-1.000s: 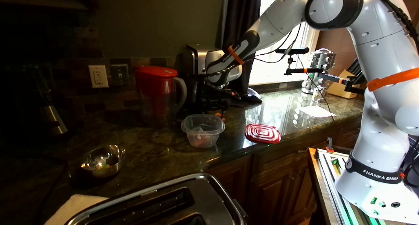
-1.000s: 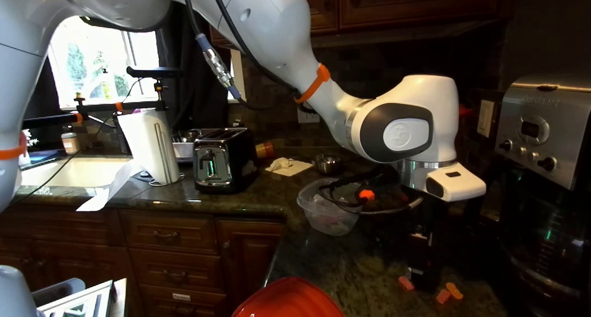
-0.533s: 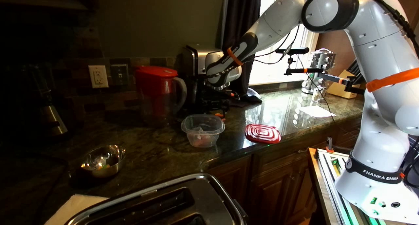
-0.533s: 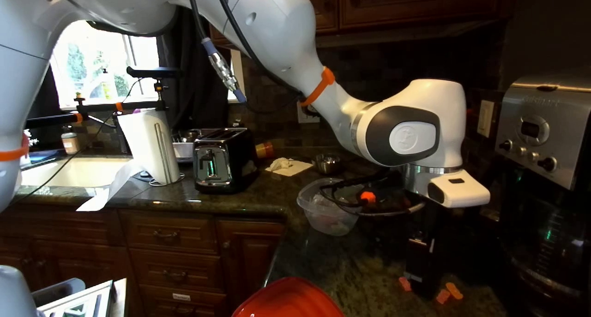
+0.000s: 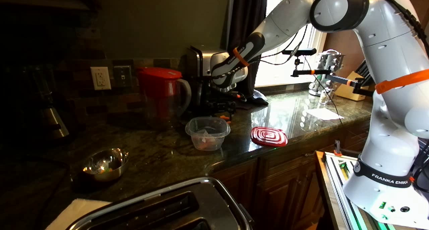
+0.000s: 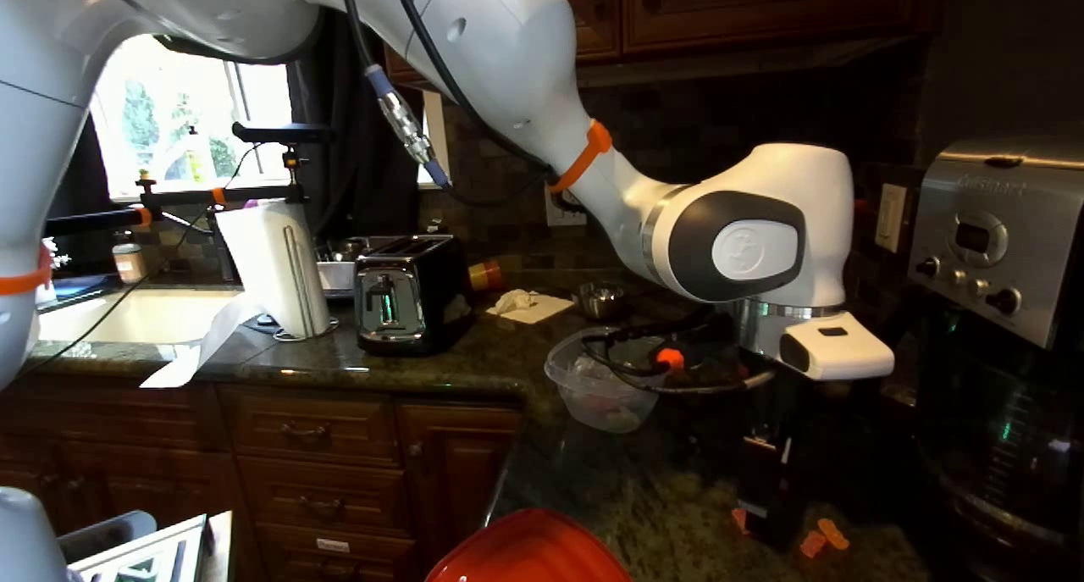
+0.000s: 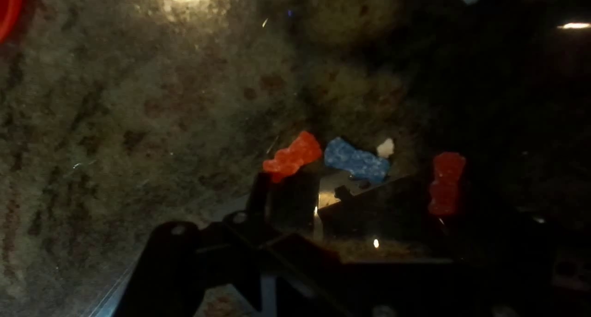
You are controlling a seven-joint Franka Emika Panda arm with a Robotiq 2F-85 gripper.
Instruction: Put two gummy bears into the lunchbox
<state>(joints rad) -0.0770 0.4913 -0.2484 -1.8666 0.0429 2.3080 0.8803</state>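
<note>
The lunchbox is a clear tub (image 5: 207, 131) on the counter, also in an exterior view (image 6: 605, 391), holding something whitish and reddish. In the wrist view an orange-red gummy bear (image 7: 295, 154), a blue gummy bear (image 7: 355, 159) and a dark red gummy bear (image 7: 447, 183) lie on the counter. My gripper (image 7: 388, 201) is open just above them. Its left finger's tip is by the orange-red bear; its right finger is lost in darkness. In an exterior view the gripper's finger (image 6: 756, 510) partly hides a reddish bear (image 6: 740, 521), with orange and pink bears (image 6: 821, 538) beside it.
A red lid (image 5: 269, 136) lies by the counter's front edge. A red jug (image 5: 161, 94) stands behind the tub. A metal bowl (image 5: 105, 169) with small coloured bits and a toaster (image 5: 167, 206) stand farther along. A coffee maker (image 6: 999, 243) stands close to the gripper.
The arm has moved slightly sideways and down, then a little back. The finger now covers more of the reddish bear in an exterior view. The tub and lid have not moved.
</note>
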